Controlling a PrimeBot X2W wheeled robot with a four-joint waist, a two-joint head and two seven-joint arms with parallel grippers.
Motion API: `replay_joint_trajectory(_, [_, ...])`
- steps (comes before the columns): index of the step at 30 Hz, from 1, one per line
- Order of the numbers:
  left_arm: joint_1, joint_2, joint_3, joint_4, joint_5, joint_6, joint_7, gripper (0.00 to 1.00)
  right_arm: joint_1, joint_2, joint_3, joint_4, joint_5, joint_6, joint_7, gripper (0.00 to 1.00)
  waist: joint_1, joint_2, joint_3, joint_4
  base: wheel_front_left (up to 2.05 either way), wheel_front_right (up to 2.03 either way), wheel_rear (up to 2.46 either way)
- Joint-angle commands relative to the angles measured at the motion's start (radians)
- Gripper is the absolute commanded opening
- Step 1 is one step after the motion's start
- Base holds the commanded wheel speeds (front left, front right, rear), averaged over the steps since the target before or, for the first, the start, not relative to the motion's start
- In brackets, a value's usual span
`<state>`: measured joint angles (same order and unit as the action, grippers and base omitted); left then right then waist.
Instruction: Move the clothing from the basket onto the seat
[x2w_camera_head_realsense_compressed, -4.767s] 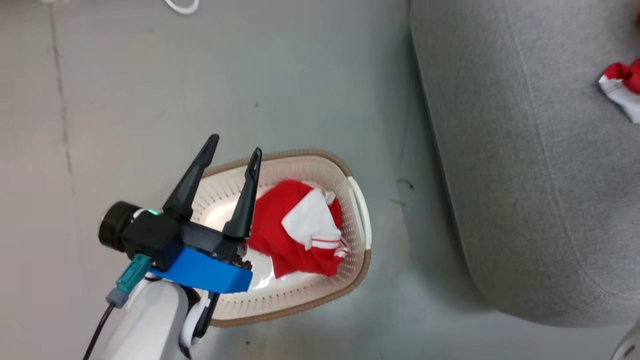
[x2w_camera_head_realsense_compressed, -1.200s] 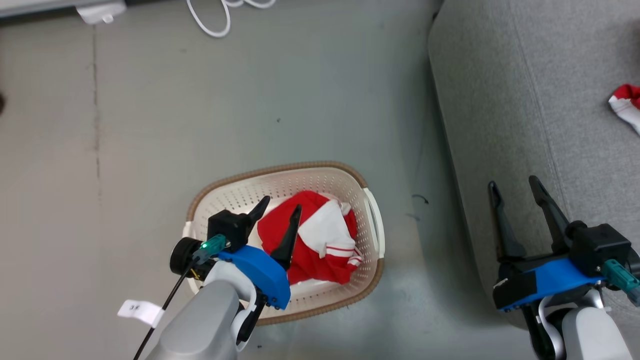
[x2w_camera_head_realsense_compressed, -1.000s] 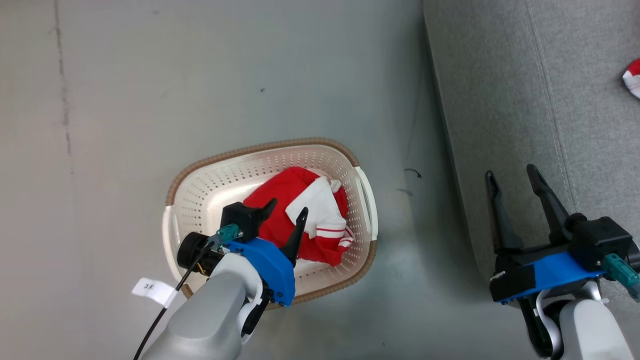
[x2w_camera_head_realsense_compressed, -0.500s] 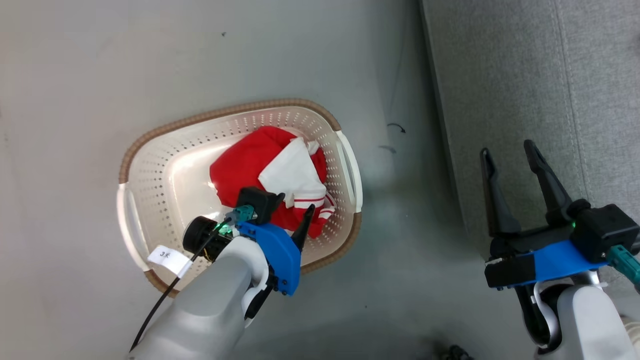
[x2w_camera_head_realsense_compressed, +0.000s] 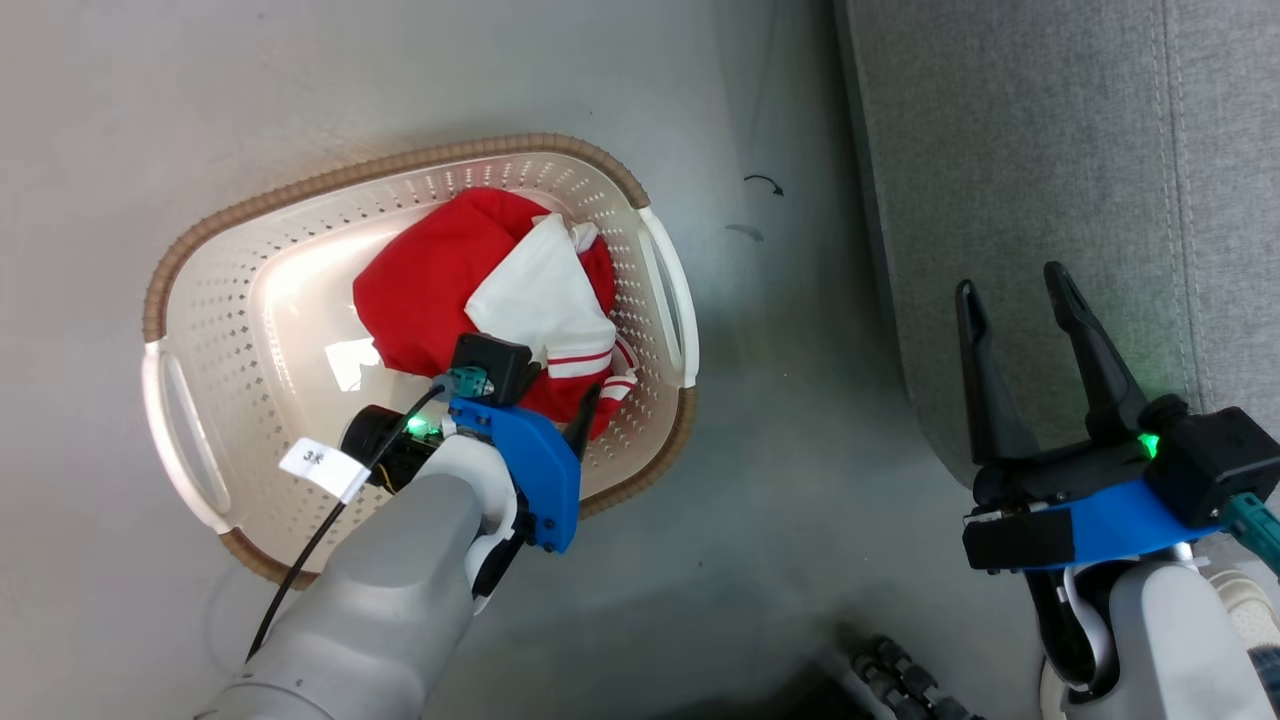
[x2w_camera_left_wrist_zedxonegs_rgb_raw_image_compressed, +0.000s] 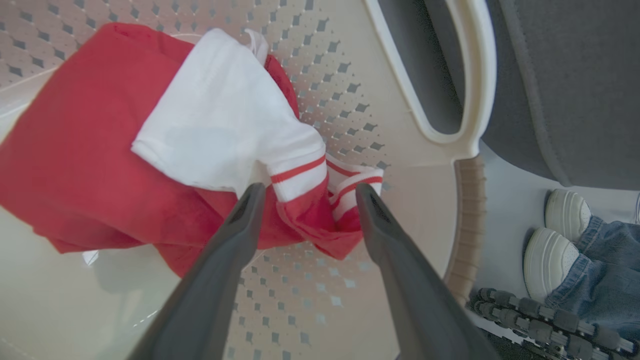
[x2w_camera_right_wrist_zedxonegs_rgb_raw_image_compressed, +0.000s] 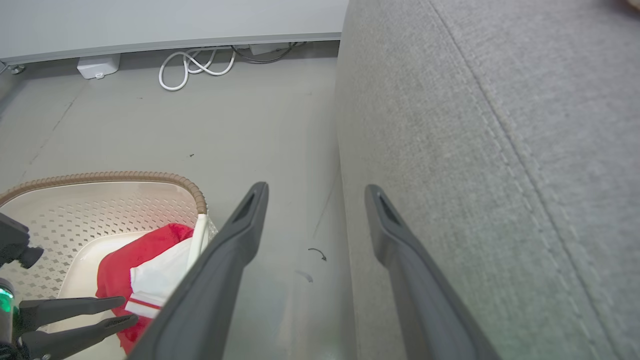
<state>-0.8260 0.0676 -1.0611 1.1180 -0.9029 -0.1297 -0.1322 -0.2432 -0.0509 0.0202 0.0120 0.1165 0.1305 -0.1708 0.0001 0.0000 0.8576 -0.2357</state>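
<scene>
The cream basket (x2w_camera_head_realsense_compressed: 400, 165) with a brown rim stands on the floor left of the grey seat (x2w_camera_head_realsense_compressed: 1050, 150). A crumpled red garment with a white panel and striped trim (x2w_camera_head_realsense_compressed: 430, 280) lies inside it. My left gripper (x2w_camera_head_realsense_compressed: 545, 395) is down in the basket and open. In the left wrist view its fingertips straddle the garment's striped cuff (x2w_camera_left_wrist_zedxonegs_rgb_raw_image_compressed: 300, 172) without closing on it; the gripper (x2w_camera_left_wrist_zedxonegs_rgb_raw_image_compressed: 310, 187) holds nothing. My right gripper (x2w_camera_head_realsense_compressed: 1010, 280) hangs open and empty over the seat's front edge (x2w_camera_right_wrist_zedxonegs_rgb_raw_image_compressed: 475, 125). The right wrist view takes in the basket (x2w_camera_right_wrist_zedxonegs_rgb_raw_image_compressed: 100, 176), the garment (x2w_camera_right_wrist_zedxonegs_rgb_raw_image_compressed: 130, 265) and my left gripper (x2w_camera_right_wrist_zedxonegs_rgb_raw_image_compressed: 129, 309).
A person's white shoes and jeans (x2w_camera_left_wrist_zedxonegs_rgb_raw_image_compressed: 565, 215) stand beside the basket's near corner, by my base's rollers (x2w_camera_left_wrist_zedxonegs_rgb_raw_image_compressed: 540, 320). A white cable coil (x2w_camera_right_wrist_zedxonegs_rgb_raw_image_compressed: 195, 65) and a small white box (x2w_camera_right_wrist_zedxonegs_rgb_raw_image_compressed: 98, 66) lie along the far wall. A narrow strip of floor separates basket and seat.
The head camera has tilted down and moved nearer, so the whole scene shifted. My left gripper has lowered into the basket onto the garment's striped edge. The right gripper stays open beside the seat.
</scene>
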Motion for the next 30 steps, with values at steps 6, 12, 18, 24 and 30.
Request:
replay_joint_trajectory(6, [-0.039, -0.003, -0.014, 0.037, -0.051, -0.001, 0.048, 1.00, -0.023, 0.001, 0.011, 0.000, 0.018, 0.000, -0.019, 1.00, -0.0001, 0.0000, 0.038, -0.012, 0.00, 0.00, 0.00])
replay_joint_trajectory(12, [-0.052, -0.004, -0.034, 0.056, -0.062, -0.001, 0.056, 0.56, -0.024, 0.001, 0.013, 0.003, 0.019, 0.000, -0.024, 1.00, -0.0001, 0.0000, 0.046, -0.015, 0.00, 0.00, 0.00])
replay_joint_trajectory(18, [-0.056, -0.008, -0.057, 0.046, -0.081, -0.001, 0.059, 0.00, -0.030, 0.001, 0.016, 0.011, 0.020, 0.000, -0.026, 1.00, -0.0001, 0.0000, 0.041, -0.012, 0.00, 0.00, 0.00])
replay_joint_trajectory(24, [-0.059, -0.010, -0.071, 0.044, -0.103, -0.001, 0.043, 0.00, -0.033, 0.001, 0.015, 0.017, 0.011, 0.000, -0.022, 1.00, -0.0001, 0.0000, 0.026, -0.003, 0.00, 0.00, 0.00])
replay_joint_trajectory(30, [-0.052, -0.011, -0.082, 0.047, -0.130, -0.001, 0.036, 0.00, -0.036, 0.001, 0.019, 0.023, 0.009, 0.000, -0.017, 1.00, -0.0001, 0.0000, 0.005, 0.007, 0.00, 0.00, 0.00])
